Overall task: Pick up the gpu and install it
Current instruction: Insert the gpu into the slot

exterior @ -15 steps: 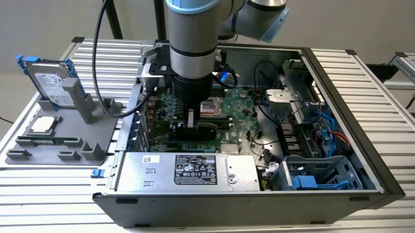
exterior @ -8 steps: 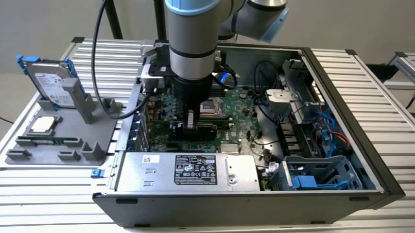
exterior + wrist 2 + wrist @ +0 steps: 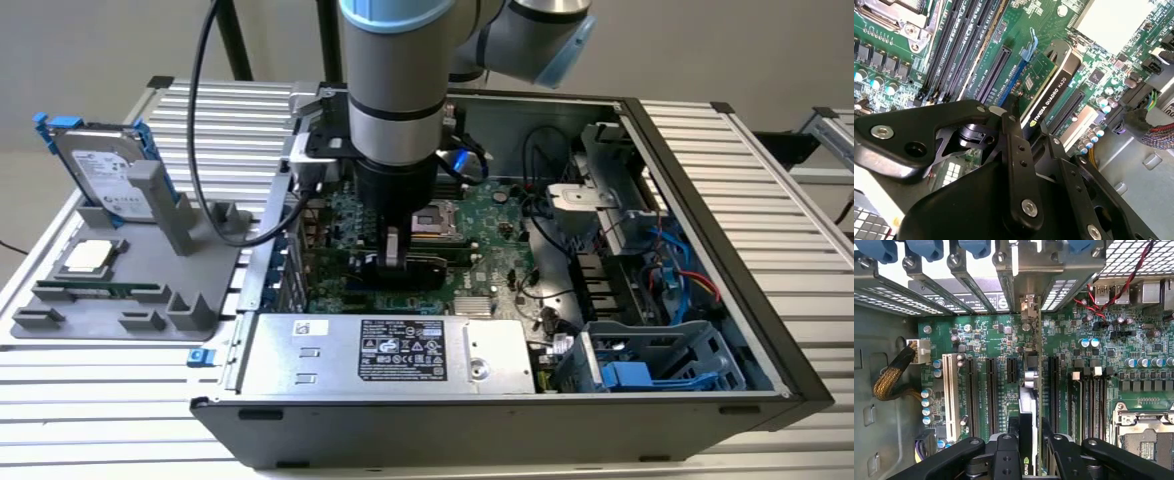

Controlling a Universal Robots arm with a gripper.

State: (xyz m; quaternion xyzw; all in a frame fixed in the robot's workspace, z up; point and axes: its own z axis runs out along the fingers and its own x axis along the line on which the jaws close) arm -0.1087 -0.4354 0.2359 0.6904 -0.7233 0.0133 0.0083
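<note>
The gpu (image 3: 1032,385) stands edge-on over the motherboard's expansion slots (image 3: 990,390), its silver bracket end (image 3: 1029,307) up against the rear slot openings of the case. In the second wrist view the gpu (image 3: 1051,92) shows a black shroud and a green board beside a blue slot (image 3: 1013,80). I cannot tell whether it is seated. My gripper (image 3: 1032,437) is shut on the card, one finger on each face, as also seen on the gripper (image 3: 1031,135) in the second wrist view. In the exterior view the gripper (image 3: 400,262) reaches down into the open computer case (image 3: 694,130), with the dark gpu (image 3: 380,268) beneath it.
A power supply (image 3: 387,350) lies along the case's near side, and a drive cage (image 3: 654,360) with cables (image 3: 667,270) fills the exterior view's right. The processor socket (image 3: 438,220) and memory slots (image 3: 954,45) are close by. A grey fixture (image 3: 107,290) holds a hard drive (image 3: 100,170) outside the case.
</note>
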